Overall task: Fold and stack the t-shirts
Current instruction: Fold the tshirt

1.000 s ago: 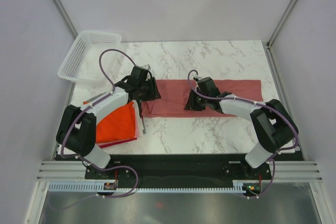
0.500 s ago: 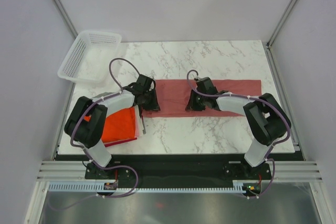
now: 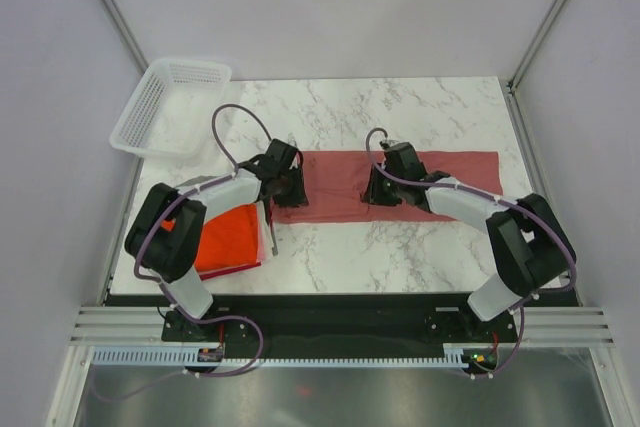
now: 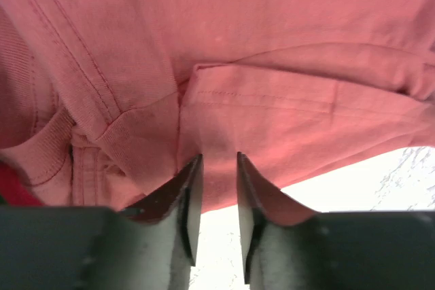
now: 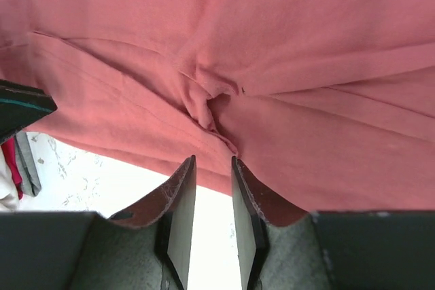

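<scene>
Dusty-red t-shirt (image 3: 340,187) lies flat in a long strip across the marble table (image 3: 400,247), under both grippers and running well out past the right one's outer side. The left gripper (image 4: 216,161) sits low over the shirt's left end. Its two fingers stand slightly apart with a narrow slot between them, through which the cloth's near edge and then bare table show. Nothing is visibly clamped there. Just ahead of its tips lies a folded sleeve with a stitched hem, and the ribbed collar sits off to their left.

The right gripper (image 5: 212,161) hangs over the near edge of the shirt's middle. Its fingers are likewise parted by a thin gap, with cloth and then table seen through it. A small bunched pucker of fabric sits just beyond its tips, not between them.

A folded stack (image 3: 225,237), bright orange-red on top, rests on the table beside and nearer the base than the left gripper, touching the shirt's left end. A white mesh basket (image 3: 165,107) sits well beyond the left gripper, at the table's far left corner.
</scene>
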`<action>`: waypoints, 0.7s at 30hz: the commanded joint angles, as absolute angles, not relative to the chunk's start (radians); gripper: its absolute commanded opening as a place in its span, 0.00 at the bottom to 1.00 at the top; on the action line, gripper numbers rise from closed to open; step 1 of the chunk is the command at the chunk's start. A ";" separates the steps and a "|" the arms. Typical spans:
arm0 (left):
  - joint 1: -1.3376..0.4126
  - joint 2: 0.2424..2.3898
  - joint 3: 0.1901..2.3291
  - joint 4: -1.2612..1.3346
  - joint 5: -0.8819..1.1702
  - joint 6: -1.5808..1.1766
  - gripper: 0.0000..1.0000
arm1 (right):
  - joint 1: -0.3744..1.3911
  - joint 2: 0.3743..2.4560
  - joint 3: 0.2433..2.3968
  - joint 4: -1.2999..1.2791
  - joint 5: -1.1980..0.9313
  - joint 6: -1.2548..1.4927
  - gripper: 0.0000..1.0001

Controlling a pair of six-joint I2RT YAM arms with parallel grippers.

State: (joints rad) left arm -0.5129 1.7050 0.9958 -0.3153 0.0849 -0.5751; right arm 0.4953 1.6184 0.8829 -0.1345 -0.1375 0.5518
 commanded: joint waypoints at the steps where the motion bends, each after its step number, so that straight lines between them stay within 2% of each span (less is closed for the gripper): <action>1: -0.544 1.615 1.058 -0.362 -0.036 -0.569 0.39 | 0.489 1.520 0.877 -0.172 -0.074 0.489 0.36; 9: -0.554 1.456 0.985 -0.394 -0.100 -0.578 0.64 | 0.476 1.497 0.963 -0.170 -0.096 0.352 0.37; 13: -0.554 1.372 0.950 -0.403 -0.133 -0.574 0.68 | 0.477 1.676 1.223 -0.277 -0.126 0.278 0.36; 15: -0.554 1.342 0.945 -0.419 -0.138 -0.568 0.68 | 0.474 1.762 1.361 -0.316 -0.146 0.238 0.42; 17: -0.554 1.318 0.940 -0.422 -0.143 -0.569 0.69 | 0.469 1.819 1.432 -0.327 -0.202 0.177 0.54; 21: -0.546 1.269 0.922 -0.414 -0.132 -0.598 0.70 | 0.469 2.012 1.648 -0.340 -0.305 0.071 0.56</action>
